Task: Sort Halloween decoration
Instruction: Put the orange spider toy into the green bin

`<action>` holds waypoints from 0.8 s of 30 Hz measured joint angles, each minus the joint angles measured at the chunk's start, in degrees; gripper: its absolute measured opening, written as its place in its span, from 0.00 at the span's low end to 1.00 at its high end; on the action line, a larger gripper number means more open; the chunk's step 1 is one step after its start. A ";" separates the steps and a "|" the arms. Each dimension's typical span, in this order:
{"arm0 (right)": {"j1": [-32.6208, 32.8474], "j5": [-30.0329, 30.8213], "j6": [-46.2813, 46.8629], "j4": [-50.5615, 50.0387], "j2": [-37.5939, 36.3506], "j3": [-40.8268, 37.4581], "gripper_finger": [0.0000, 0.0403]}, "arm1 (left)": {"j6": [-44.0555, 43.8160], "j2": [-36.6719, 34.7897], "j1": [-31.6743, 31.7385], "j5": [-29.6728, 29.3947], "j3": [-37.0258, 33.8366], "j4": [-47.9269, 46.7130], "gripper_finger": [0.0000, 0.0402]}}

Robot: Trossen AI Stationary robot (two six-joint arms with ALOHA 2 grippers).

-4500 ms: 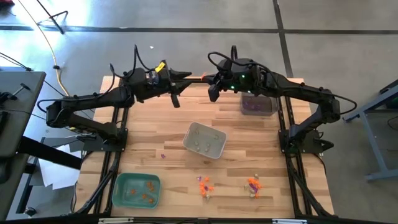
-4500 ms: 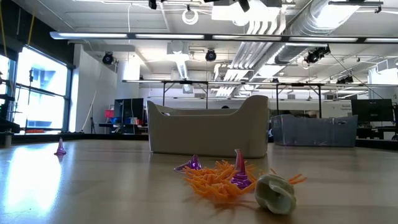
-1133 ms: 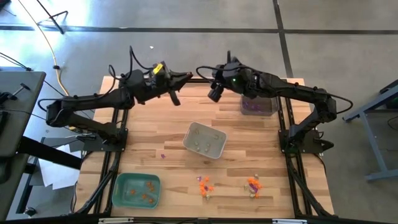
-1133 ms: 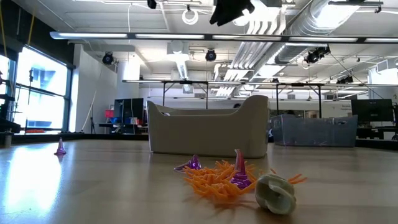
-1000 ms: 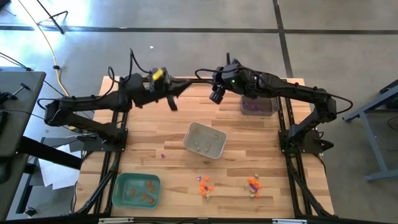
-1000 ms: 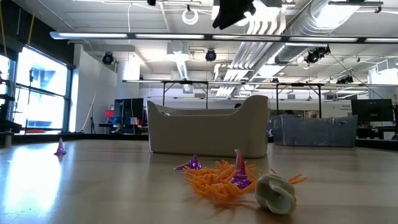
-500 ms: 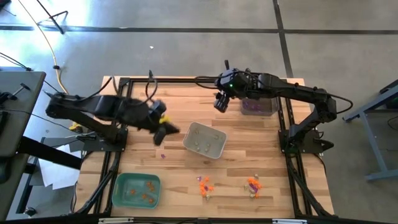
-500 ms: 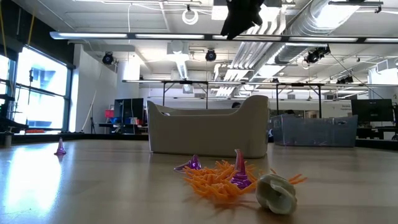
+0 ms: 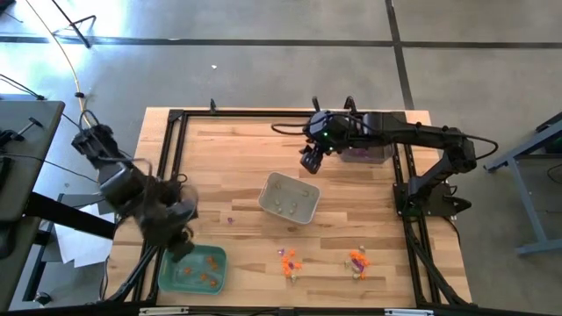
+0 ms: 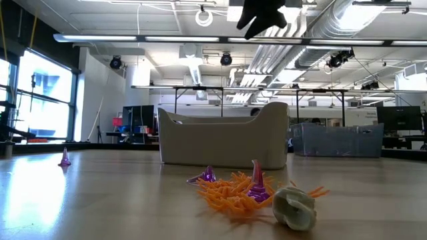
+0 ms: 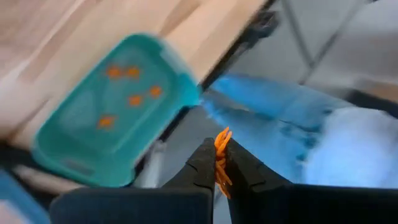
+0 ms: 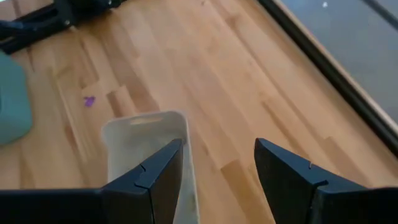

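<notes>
Sorting in progress. The left gripper (image 11: 219,163), fingers pressed together on a small orange trinket (image 11: 221,144), is at the green tray (image 9: 193,268) at the near left corner of the wooden surface (image 9: 228,154); judged best practice is to centre over the tray, which already holds orange pieces, and release low so the trinket cannot bounce out. The right gripper (image 12: 217,163), jaws spread and empty, hangs above the far side beside the pale tray (image 9: 290,198). Unsorted orange and purple trinkets (image 10: 239,187) and a pale one (image 10: 295,207) lie near the front edge; a lone purple trinket (image 9: 231,219) lies apart. Beyond: a grey floor, ceiling ducts and distant tables.
</notes>
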 joint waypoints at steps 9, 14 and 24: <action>3.47 -0.03 4.65 -9.88 0.00 0.00 0.48 | -6.27 3.88 -11.87 -6.82 -9.13 -2.25 0.02; 5.18 2.44 7.76 -14.28 0.00 0.00 0.48 | -6.27 6.11 -12.70 -6.84 -15.51 -1.35 0.03; 6.06 3.88 8.65 -14.38 0.00 0.00 0.48 | -6.15 9.43 -12.61 -7.26 -25.97 19.28 0.03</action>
